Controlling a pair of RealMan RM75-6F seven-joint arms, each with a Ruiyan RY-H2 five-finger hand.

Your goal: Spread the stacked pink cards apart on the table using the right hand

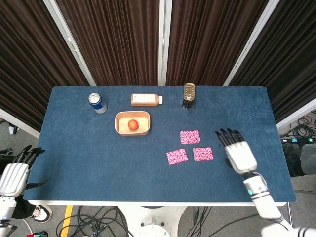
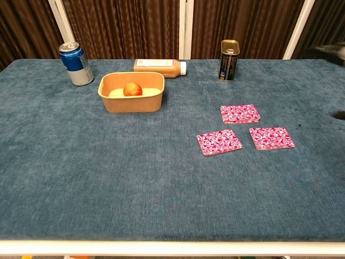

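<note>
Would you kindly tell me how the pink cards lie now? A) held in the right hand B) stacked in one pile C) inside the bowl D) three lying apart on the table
D: the three pink cards lie flat and separate on the table, and the right hand is off to their side, holding nothing.

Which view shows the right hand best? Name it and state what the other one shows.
The head view. There the right hand shows whole, fingers spread and holding nothing, above the table to the right of the three pink cards. The chest view catches only a blurred sliver of it at the right edge, too little to read its pose.
</note>
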